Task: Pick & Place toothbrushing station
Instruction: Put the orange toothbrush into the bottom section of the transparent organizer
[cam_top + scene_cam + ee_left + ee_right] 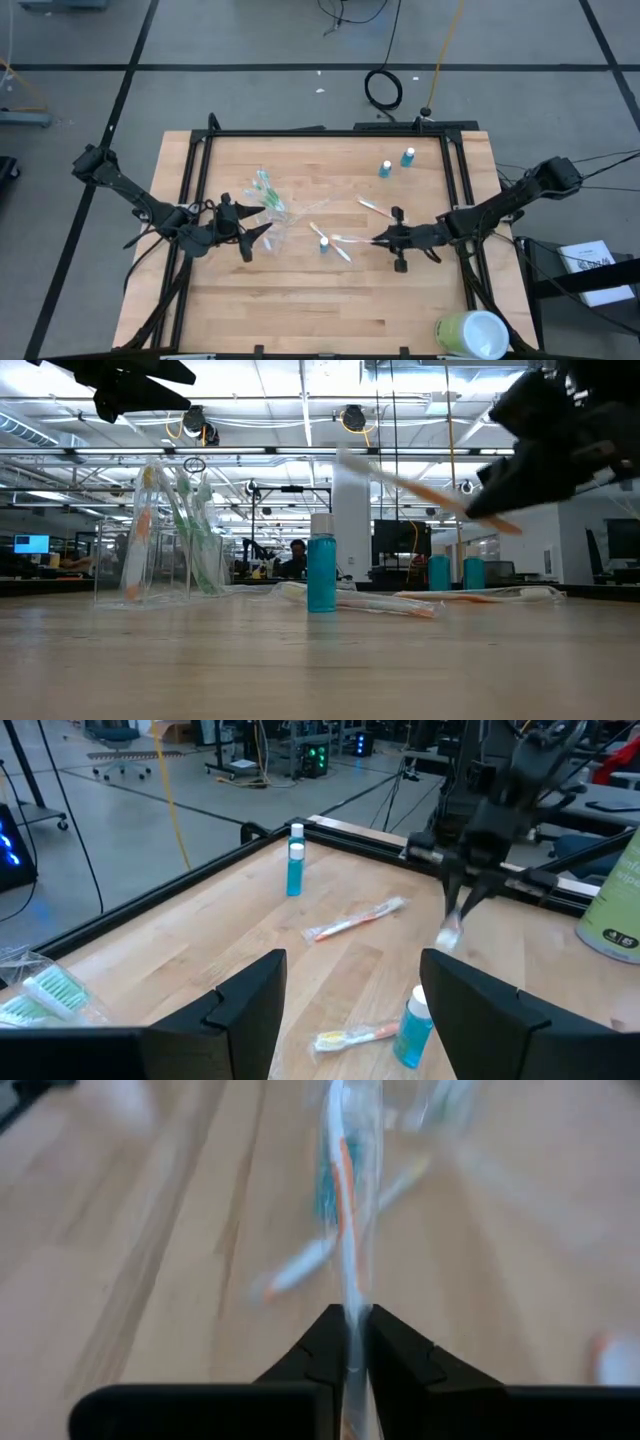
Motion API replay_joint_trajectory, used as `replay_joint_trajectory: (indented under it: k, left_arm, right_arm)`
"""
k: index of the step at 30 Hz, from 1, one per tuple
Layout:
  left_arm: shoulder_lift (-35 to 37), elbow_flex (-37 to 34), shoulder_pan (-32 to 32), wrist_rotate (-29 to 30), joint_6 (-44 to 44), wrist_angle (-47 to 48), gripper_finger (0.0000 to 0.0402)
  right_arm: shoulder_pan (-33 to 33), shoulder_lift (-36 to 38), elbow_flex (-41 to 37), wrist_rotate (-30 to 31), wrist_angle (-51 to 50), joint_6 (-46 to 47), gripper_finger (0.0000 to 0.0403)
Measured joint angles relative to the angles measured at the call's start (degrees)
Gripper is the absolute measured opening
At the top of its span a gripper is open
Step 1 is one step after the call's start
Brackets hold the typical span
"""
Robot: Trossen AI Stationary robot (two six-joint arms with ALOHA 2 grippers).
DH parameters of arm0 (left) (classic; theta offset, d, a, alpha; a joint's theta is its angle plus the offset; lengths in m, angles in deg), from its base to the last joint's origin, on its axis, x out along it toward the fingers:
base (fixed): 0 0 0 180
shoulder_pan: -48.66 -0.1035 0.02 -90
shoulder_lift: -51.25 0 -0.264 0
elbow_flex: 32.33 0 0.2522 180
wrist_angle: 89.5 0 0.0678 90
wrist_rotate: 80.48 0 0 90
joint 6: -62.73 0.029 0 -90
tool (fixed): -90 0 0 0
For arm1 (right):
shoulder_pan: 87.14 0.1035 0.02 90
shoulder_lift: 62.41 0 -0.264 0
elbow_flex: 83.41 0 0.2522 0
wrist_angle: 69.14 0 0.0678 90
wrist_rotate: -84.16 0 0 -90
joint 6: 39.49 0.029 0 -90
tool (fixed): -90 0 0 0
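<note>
- Clear plastic cup [268, 212], small and holding green-and-white brushes, stands left of the table's centre; take it as the landmark.
- A thin white toothbrush with an orange stripe [347, 1210] is pinched at one end between the pressed-together fingers of the right gripper [380, 239], to the right of the cup and lifted off the wood.
- The left gripper [262, 232] waits just beside the cup with its fingers spread, holding nothing.
- Risk, as a judgement: the grip is on the very tip, so the long brush may swing or slip out in transit, or strike the cup's rim and tip the light cup over.
- Count: one clear cup; three small blue white-capped tubes [324, 243], one right of the cup, two farther beyond; two loose brushes [373, 206] on the wood besides the held one; brushes inside the cup cannot be counted.
- Wooden table [300, 310].
</note>
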Motion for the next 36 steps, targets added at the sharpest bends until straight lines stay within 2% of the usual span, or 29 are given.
replay_joint_trajectory:
  k: [4,9,13,16,20,22,26,32,36]
  left_arm:
    - [0.01,0.00,-0.01,0.02,0.00,-0.06,0.0237]
    - [0.01,0.00,-0.01,0.46,0.77,-1.80,0.0237]
    - [-0.80,0.00,-0.66,-0.13,2.79,-5.52,0.0237]
    - [-3.49,-0.01,-2.10,-5.08,6.53,-10.91,0.0237]
    - [-9.32,0.00,-4.88,-14.78,14.95,-23.99,0.0237]
    - [-12.84,0.00,-6.15,-16.88,19.18,-30.65,0.0237]
    - [-17.76,0.00,-8.40,-21.33,25.84,-43.21,0.0237]
    - [-24.28,0.00,-12.90,-29.15,26.72,-54.70,0.0237]
    - [-27.35,0.00,-15.32,-32.97,26.08,-57.74,0.0237]
  right_arm:
    - [-0.02,1.21,0.07,4.08,8.15,-8.12,0.0027]
    - [-1.13,1.34,0.09,3.99,20.11,-15.56,0.0024]
    - [-2.32,1.34,0.13,3.83,25.71,-17.91,0.0024]
    - [-3.07,1.25,0.14,3.32,27.59,-17.35,0.0027]
    - [-4.23,1.08,0.15,-3.17,28.27,-14.16,0.0024]
    - [-4.50,1.08,0.17,-5.08,28.66,-13.41,0.0022]
    - [-4.46,1.08,0.17,-5.22,29.03,-12.09,0.0022]
    - [-4.46,-0.09,0.17,-5.28,29.94,-12.03,0.0022]
    - [-4.46,-1.68,0.17,-5.55,30.96,-12.09,0.0022]
